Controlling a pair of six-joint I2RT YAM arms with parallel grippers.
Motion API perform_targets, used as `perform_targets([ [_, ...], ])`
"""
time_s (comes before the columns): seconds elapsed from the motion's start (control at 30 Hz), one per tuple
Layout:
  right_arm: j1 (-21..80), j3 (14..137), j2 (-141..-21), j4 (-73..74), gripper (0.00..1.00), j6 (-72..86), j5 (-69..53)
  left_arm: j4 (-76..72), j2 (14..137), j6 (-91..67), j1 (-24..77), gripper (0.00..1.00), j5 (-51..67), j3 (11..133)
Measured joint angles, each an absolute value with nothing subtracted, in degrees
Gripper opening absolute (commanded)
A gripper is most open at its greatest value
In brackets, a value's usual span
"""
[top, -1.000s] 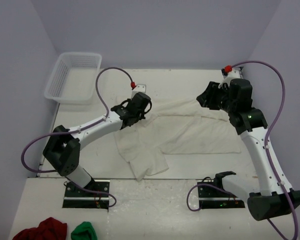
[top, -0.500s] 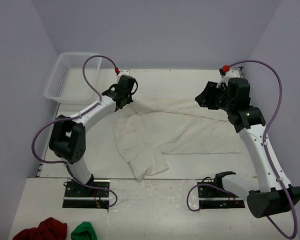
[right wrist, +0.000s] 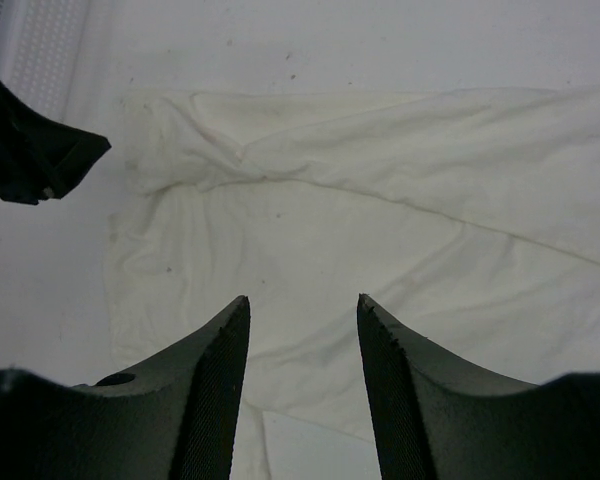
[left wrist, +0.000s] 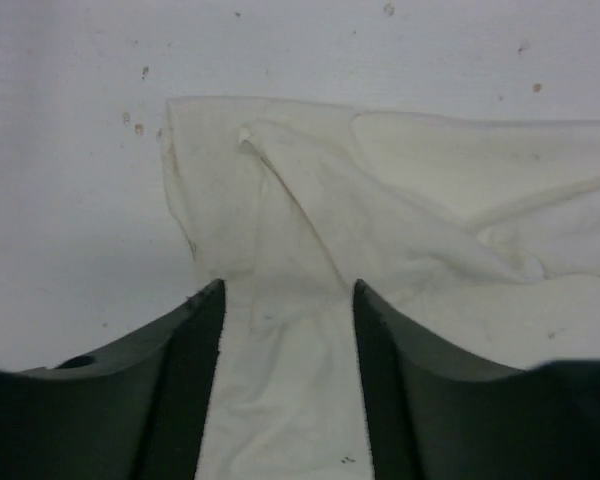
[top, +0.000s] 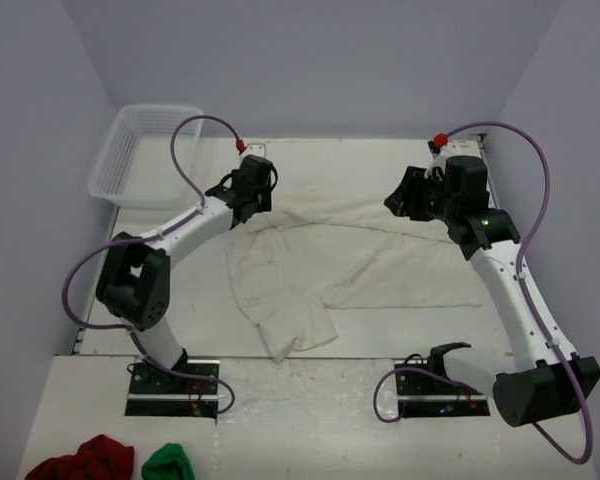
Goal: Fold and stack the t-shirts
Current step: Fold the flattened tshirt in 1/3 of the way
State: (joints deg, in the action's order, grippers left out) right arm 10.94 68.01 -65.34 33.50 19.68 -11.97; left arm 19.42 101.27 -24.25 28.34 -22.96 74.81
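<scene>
T-shirt [top: 380, 265] front and centre: off-white, rumpled, lying across the middle of the table [top: 360, 165]. Runs long from left to right, with one flap trailing toward the near edge. Folded over itself along the far side; cannot tell whether one shirt or more in the heap.

Over at the far left corner of the cloth, left gripper [left wrist: 287, 290] down low, jaws partly open. Cloth passing beneath and between the fingers, a creased ridge just ahead of them, nothing pinched. Cannot tell whether the tips touch the fabric.

Across on the far right, right gripper [right wrist: 302, 300] hanging above the shirt, jaws parted, gripping nothing.

Containers now: just the one, a white mesh basket [top: 110, 160] at the far left corner, well apart from the shirt, its pale walls and floor in plain sight.

Down at the near left, on the shelf in front of the arm bases, a dark red bundle [top: 85, 458] and a green bundle [top: 168, 463] side by side.
</scene>
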Motion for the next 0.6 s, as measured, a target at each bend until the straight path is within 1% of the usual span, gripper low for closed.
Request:
perform_targets([
  [0.03, 10.96, 68.01, -65.36, 33.5, 0.49, 19.68, -11.97, 19.35, 99.29, -24.05, 28.77, 0.3, -22.85, 73.93],
  [0.07, 10.98, 68.01, -65.36, 33.5, 0.49, 19.66, -11.97, 19.35, 97.54, -24.03, 29.21, 0.03, -22.35, 73.41],
  [0.1, 10.98, 68.01, -65.34, 33.47, 0.49, 19.66, -11.97, 19.38, 95.96, -24.03, 29.63, 0.0, -21.37, 73.23],
  [0.17, 10.98, 68.01, -65.34, 33.43, 0.49, 19.68, -11.97, 18.7, 94.24, -23.57, 30.28, 0.0, -18.59, 73.25],
  [0.23, 10.98, 68.01, -65.34, 33.39, 0.49, 19.68, -11.99, 17.89, 94.11, -23.57, 30.76, 0.07, -15.4, 73.12],
  [0.27, 10.98, 68.01, -65.32, 33.36, 0.49, 19.68, -11.99, 17.23, 94.5, -23.64, 30.98, 0.13, -14.0, 72.77],
  [0.37, 10.98, 68.01, -65.25, 33.36, 0.49, 19.68, -11.97, 16.86, 96.86, -24.01, 31.48, 0.22, -11.42, 72.18],
  [0.6, 10.98, 68.01, -64.4, 33.36, 0.49, 19.68, -11.94, 16.69, 104.09, -24.49, 31.88, 0.23, -8.99, 72.16],
])
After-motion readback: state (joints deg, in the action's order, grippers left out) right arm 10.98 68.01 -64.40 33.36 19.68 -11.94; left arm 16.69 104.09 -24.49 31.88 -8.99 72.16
